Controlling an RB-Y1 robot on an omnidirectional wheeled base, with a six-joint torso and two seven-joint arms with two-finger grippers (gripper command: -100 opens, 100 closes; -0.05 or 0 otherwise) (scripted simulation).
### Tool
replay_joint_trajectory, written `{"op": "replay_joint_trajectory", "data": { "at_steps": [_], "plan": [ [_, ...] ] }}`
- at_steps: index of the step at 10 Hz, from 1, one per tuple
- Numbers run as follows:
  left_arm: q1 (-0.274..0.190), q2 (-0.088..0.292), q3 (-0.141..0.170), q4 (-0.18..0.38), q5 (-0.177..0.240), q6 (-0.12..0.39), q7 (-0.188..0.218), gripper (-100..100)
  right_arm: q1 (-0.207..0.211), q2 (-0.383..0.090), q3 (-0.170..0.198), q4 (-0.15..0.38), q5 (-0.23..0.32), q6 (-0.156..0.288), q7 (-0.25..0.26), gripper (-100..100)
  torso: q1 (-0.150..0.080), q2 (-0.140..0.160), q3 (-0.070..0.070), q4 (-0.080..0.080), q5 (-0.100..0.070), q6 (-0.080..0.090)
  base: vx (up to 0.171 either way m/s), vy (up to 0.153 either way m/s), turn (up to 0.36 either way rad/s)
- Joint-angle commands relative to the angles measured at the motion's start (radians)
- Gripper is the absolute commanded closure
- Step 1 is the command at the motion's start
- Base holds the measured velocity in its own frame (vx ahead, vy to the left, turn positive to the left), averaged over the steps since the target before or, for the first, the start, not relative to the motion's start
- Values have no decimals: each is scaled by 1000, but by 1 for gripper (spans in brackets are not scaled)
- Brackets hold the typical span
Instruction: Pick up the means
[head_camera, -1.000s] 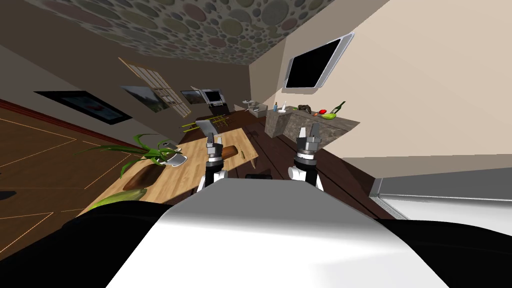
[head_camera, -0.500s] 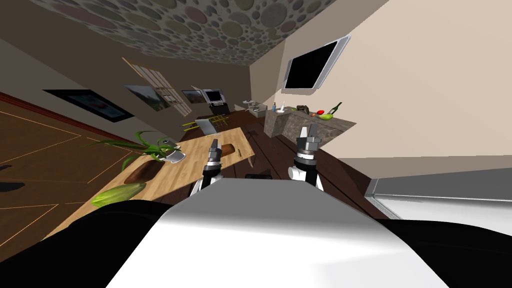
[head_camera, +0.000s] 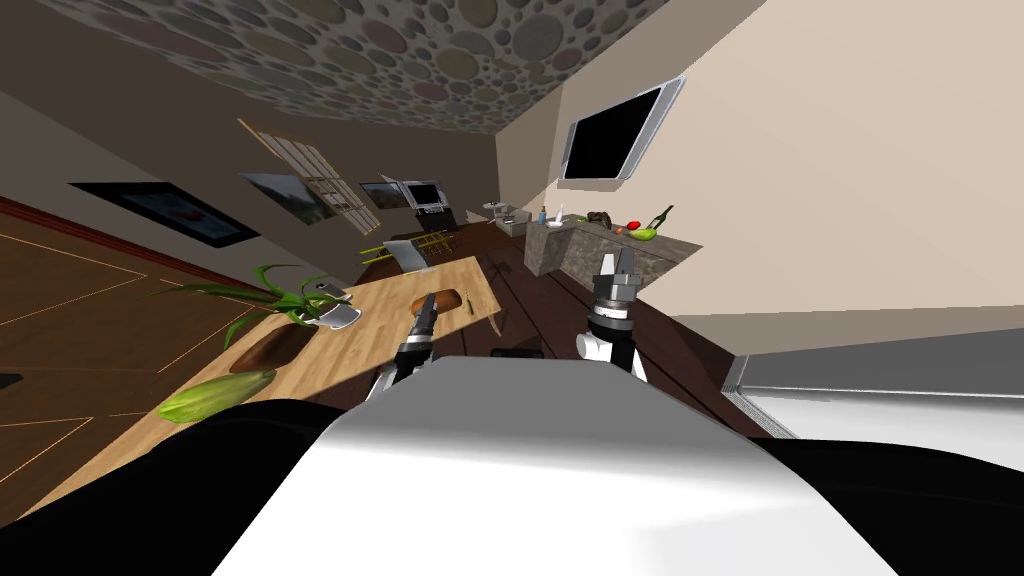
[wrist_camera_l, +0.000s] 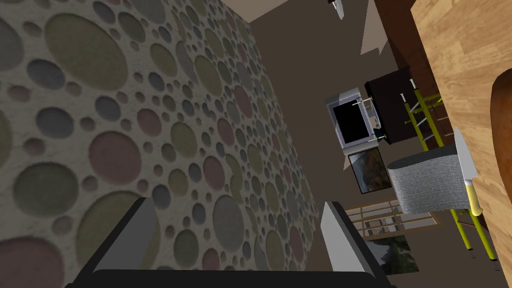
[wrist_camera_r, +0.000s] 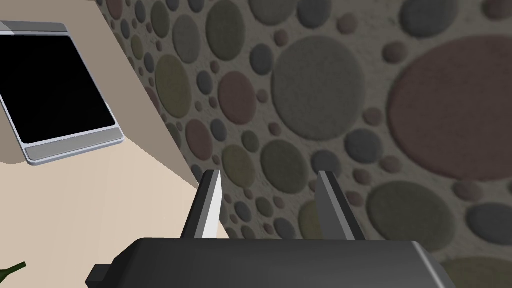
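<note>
In the head view the left gripper (head_camera: 427, 302) points up toward the ceiling, short of a brown loaf on the wooden table (head_camera: 340, 350). It will probably go for the thin knife (head_camera: 472, 301) lying well away from its fingers, which I take as the target, while the right gripper (head_camera: 615, 262) idles raised. The left wrist view shows its fingers (wrist_camera_l: 340, 235) spread and empty, with the knife (wrist_camera_l: 467, 175) outside them, its long axis roughly along theirs, tip pointing away and handle nearer. The right wrist view shows that arm's fingers (wrist_camera_r: 210, 205) apart, holding nothing.
</note>
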Motion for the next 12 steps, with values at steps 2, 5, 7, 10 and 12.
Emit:
{"op": "replay_joint_trajectory", "data": {
  "at_steps": [2,5,7,10,12],
  "plan": [
    [71,14,24,39,-53,40,11,-100,0,0,0,0,0,0,0,0,1,-1,0,0,0,0,55,-124,-74],
    [144,37,52,106,-106,92,25,-100,0,0,0,0,0,0,0,0,0,-5,-3,-1,0,0,103,-132,-104],
    [191,53,66,155,-138,131,32,-100,0,0,0,0,0,0,0,0,3,-6,-3,-1,0,0,149,-96,-172],
    [235,69,75,205,-167,171,37,-100,0,0,0,0,0,0,0,0,5,-3,-2,-1,1,0,90,-60,-111],
    [256,77,77,229,-179,192,38,-100,0,0,0,0,0,0,0,0,5,-4,-2,-1,1,0,94,-39,-83]
  ]
}}
